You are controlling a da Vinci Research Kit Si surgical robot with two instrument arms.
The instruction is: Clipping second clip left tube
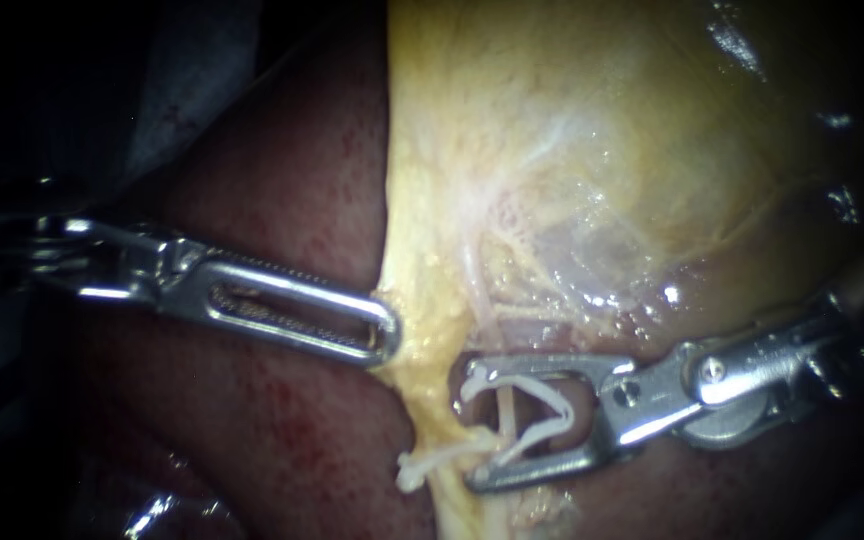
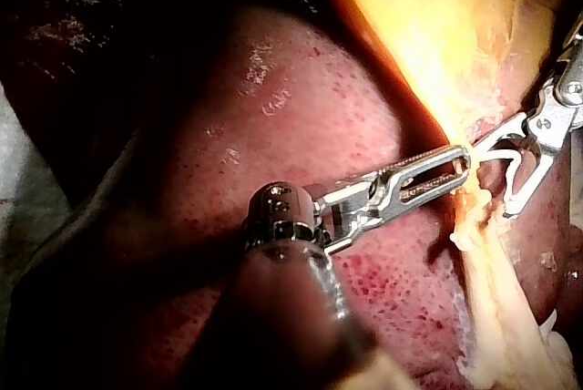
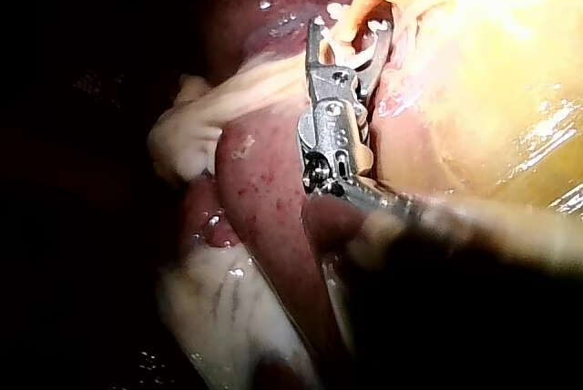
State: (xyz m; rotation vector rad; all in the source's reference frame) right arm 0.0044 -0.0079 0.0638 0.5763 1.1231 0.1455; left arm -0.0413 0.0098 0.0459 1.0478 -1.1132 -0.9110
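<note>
Between the right instrument's (image 1: 467, 425) wide-spread jaws, which carry an unclosed loaded clip (image 1: 527, 385), runs the thin tube (image 1: 501, 405). Just beyond their tips sits the seated clip (image 1: 427, 462). The left instrument (image 1: 382, 335) pinches the gallbladder edge (image 1: 422, 330). If that grip slips, the closure may land askew or overlap.
</note>
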